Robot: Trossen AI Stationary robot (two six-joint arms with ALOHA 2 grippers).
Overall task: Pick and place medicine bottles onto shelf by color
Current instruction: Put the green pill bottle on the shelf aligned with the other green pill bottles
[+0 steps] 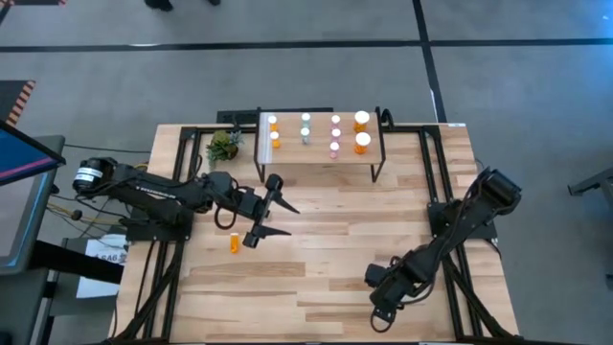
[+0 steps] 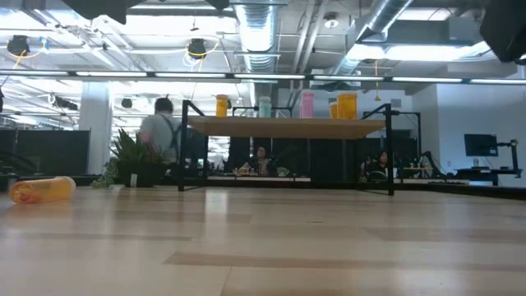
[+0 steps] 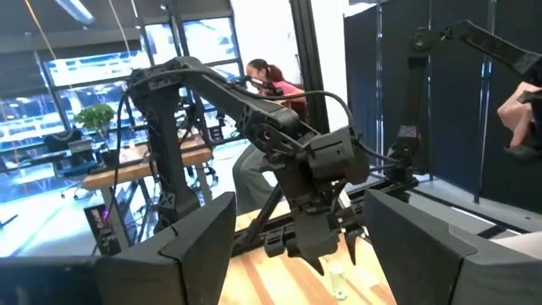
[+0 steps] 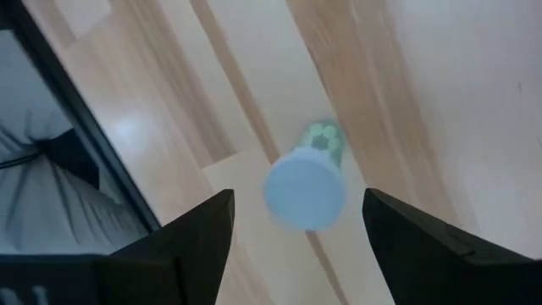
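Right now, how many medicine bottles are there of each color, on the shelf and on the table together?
Orange bottles: 5, one lying on the table
Teal bottles: 3, one on the table
Pink bottles: 3, all on the shelf
Total: 11

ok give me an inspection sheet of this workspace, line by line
Surface: wooden table, mostly bare boards.
Job's things: shelf at the far edge carries nine bottles in four colour columns; one orange bottle lies on its side near the left gripper; a teal bottle stands under the right gripper.
Clutter: small plant beside the shelf.
Grippers: left gripper open above the table; right gripper open, fingers either side of the teal bottle.
Cables: bundle by the left arm's base.
Surroundings: people behind the table.
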